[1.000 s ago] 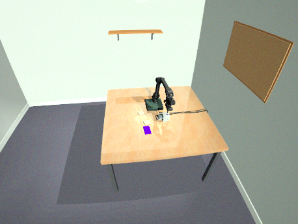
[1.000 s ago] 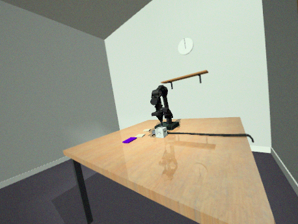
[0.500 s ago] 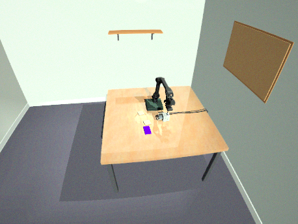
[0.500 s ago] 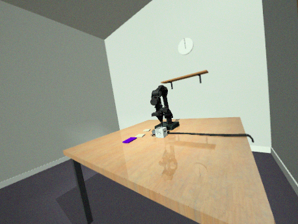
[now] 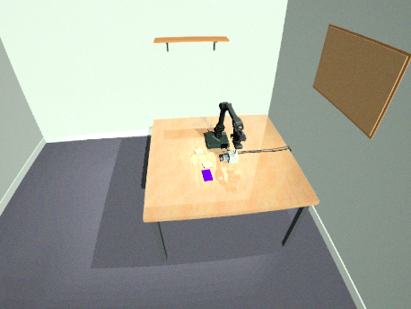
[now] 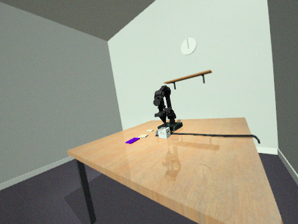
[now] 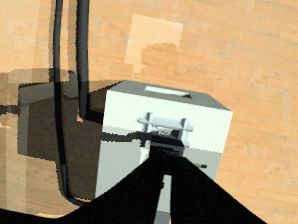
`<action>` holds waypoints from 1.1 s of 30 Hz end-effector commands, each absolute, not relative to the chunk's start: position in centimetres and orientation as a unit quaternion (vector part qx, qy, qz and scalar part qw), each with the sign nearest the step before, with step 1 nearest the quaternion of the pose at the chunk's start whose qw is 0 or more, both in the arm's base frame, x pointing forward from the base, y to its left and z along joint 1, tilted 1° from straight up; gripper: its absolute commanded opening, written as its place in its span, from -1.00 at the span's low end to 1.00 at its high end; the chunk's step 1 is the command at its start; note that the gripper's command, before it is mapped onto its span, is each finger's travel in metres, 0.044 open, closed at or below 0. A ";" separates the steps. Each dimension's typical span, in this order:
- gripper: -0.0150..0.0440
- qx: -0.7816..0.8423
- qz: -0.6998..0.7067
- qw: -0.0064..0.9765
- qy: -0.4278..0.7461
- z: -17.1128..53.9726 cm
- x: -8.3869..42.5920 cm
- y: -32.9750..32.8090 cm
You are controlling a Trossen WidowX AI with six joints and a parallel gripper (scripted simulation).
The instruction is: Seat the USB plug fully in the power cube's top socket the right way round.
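– Where is my plug, and what is the gripper doing?

– Your gripper (image 5: pixel 239 145) (image 6: pixel 164 122) (image 7: pixel 168 164) is clenched on the dark plug (image 7: pixel 166 144), right over the top of the white cube (image 5: pixel 232 157) (image 6: pixel 164 133) (image 7: pixel 124 119). In the wrist view you see the plug at the pale grey socket (image 7: pixel 162 121), with the dark fingers close together beside it.

– Is it fully in?

– You can't tell from here; the fingers and shadow hide how deep it sits and which way round it is.

– And the rest of my table (image 5: pixel 179 198) (image 6: pixel 146 163) (image 7: pixel 260 42)?

– Your cube stands on the wood, near the arm's base (image 5: pixel 210 142) (image 6: pixel 178 126). A black cable (image 5: pixel 265 151) (image 6: pixel 215 135) runs from beside it to the table edge, and the exterior view shows you its end bending down past that edge. Your purple card (image 5: pixel 206 175) (image 6: pixel 133 140) lies flat, with one pale note (image 5: pixel 206 164) (image 6: pixel 143 136) just beside it and another (image 5: pixel 198 152) (image 6: pixel 149 130) a little nearer your arm (image 5: pixel 231 114) (image 6: pixel 167 101)
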State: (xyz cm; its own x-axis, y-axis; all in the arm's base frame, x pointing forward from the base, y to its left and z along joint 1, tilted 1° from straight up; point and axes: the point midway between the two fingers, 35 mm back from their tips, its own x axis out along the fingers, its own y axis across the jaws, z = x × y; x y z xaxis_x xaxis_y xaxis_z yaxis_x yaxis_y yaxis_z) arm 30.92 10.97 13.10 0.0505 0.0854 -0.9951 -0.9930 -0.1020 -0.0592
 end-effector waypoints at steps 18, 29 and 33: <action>-0.49 -0.515 0.533 0.509 0.438 12.8 30.9 11.1; -0.49 -0.515 0.533 0.509 0.438 12.7 30.9 11.1; -0.49 -0.515 0.533 0.509 0.438 12.6 30.9 11.1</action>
State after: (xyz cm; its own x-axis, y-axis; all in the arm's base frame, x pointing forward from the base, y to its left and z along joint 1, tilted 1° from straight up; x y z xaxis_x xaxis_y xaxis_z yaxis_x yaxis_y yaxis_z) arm 30.94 10.98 12.71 0.0505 0.0855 -0.9951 -0.9930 -0.1020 -0.0592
